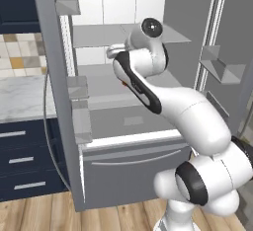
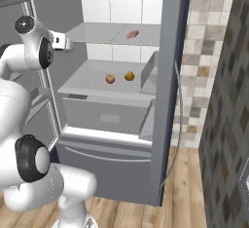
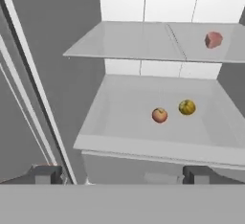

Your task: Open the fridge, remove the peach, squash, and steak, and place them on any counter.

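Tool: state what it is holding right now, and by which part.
Nothing. The tool is open and empty.

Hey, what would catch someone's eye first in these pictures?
The fridge stands wide open, its white inside almost bare. The red peach and yellow squash sit close together on the lower shelf, the pink steak on the shelf above, to the right.

Both base views flank the open fridge; the hand view peers closer inside.
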Robot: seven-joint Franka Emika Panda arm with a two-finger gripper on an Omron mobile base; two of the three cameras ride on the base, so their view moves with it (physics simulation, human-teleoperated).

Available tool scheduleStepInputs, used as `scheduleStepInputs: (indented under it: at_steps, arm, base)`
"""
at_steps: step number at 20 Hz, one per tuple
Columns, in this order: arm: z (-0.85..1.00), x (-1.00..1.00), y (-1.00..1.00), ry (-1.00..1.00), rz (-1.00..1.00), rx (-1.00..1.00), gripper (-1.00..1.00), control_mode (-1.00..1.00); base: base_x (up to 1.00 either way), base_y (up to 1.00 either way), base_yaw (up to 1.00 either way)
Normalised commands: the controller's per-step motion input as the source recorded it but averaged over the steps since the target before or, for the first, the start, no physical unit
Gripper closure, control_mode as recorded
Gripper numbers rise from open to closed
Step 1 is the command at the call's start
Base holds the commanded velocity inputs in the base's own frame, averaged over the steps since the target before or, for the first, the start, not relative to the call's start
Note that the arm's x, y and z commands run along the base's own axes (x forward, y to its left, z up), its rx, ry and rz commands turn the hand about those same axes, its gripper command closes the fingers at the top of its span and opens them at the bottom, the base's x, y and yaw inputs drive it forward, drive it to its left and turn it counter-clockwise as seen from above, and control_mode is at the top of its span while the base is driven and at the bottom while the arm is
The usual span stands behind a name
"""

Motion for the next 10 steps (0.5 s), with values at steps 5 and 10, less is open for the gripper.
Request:
scheduleStepInputs:
  at_steps: [5,10]
  arm:
    - [0.00,0.00,-0.66,0.07,-0.08,0.00,-1.00,-1.00]
    - [-0.01,-0.02,-0.51,0.00,0.00,0.02,-1.00,-1.00]
  base:
    - [0.00,0.00,0.00]
    - [0.00,0.00,0.00]
